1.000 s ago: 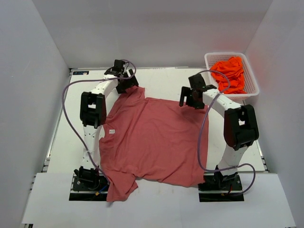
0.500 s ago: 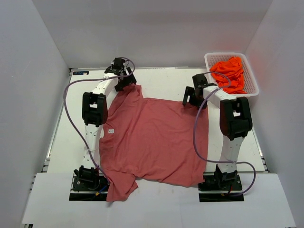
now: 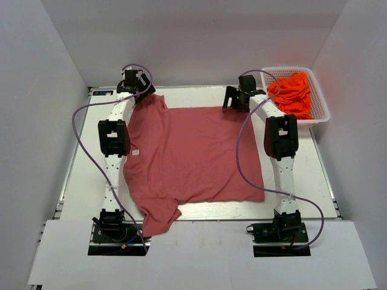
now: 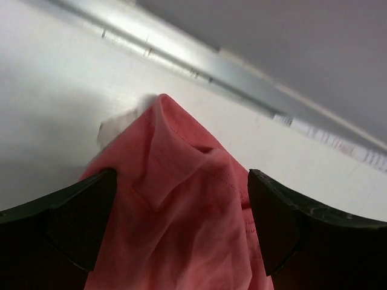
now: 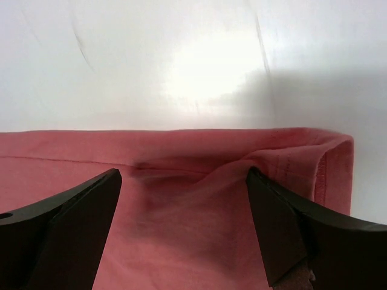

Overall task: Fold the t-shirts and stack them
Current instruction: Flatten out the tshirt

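Note:
A large rose-red t-shirt lies spread on the white table, its small white neck label at the left and one sleeve hanging toward the near edge. My left gripper stands at the shirt's far left corner, jaws wide open, with a bunched fold of red cloth lying between the fingers. At the far right corner my right gripper is also open, straddling the hemmed edge. More t-shirts, bright orange, are heaped in a basket.
The white mesh basket sits at the far right corner of the table. Grey walls enclose the table on three sides. A metal rail runs along the far edge just beyond the left gripper.
Both arms have stretched toward the far edge. The red shirt has slid away from the near edge with them, and its far edge now lies straighter. Both grippers stayed open.

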Controlling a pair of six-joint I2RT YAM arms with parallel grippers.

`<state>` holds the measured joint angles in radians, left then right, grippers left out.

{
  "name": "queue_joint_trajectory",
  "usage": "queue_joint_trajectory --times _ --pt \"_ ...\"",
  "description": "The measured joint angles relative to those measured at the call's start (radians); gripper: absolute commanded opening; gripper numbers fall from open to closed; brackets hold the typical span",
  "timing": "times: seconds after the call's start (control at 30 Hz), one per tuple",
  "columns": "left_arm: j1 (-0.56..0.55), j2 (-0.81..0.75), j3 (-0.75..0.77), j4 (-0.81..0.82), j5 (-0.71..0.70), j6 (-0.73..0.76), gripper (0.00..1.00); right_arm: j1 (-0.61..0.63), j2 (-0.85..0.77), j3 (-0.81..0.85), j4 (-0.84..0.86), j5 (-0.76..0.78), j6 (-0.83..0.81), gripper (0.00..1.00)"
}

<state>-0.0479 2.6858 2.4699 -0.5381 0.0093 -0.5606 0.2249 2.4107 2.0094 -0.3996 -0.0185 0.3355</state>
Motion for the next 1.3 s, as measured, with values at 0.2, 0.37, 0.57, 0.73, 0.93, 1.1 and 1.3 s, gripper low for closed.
queue_joint_trajectory --times 0.2,0.37,0.57,0.73,0.93,1.1,1.3 --pt "0.0 0.065 0.028 0.213 0.04 -0.002 1.0 -0.002 0.149 0.225 0.082 -0.016 -0.054 0.9" --pt "0.0 0.063 0.034 0.277 0.083 -0.016 1.0 -0.002 0.099 0.195 0.117 -0.031 -0.095 0.9" --pt "0.0 -0.195 -0.153 0.187 0.109 0.034 1.0 0.011 -0.183 -0.003 0.098 -0.033 -0.124 0.9" --pt "-0.008 -0.565 -0.396 0.034 0.079 0.064 1.0 0.033 -0.516 -0.322 0.06 -0.029 -0.092 0.9" --pt "-0.033 -0.888 -0.812 -0.081 0.08 0.058 1.0 0.048 -0.746 -0.738 0.008 -0.026 -0.012 0.9" --pt "-0.063 -0.841 -1.016 -0.204 0.037 0.059 1.0 0.049 -0.785 -0.941 -0.047 -0.03 0.035 0.9" --pt "-0.08 -0.743 -1.067 -0.264 0.023 0.059 1.0 0.051 -0.735 -0.958 -0.026 -0.036 0.065 0.9"
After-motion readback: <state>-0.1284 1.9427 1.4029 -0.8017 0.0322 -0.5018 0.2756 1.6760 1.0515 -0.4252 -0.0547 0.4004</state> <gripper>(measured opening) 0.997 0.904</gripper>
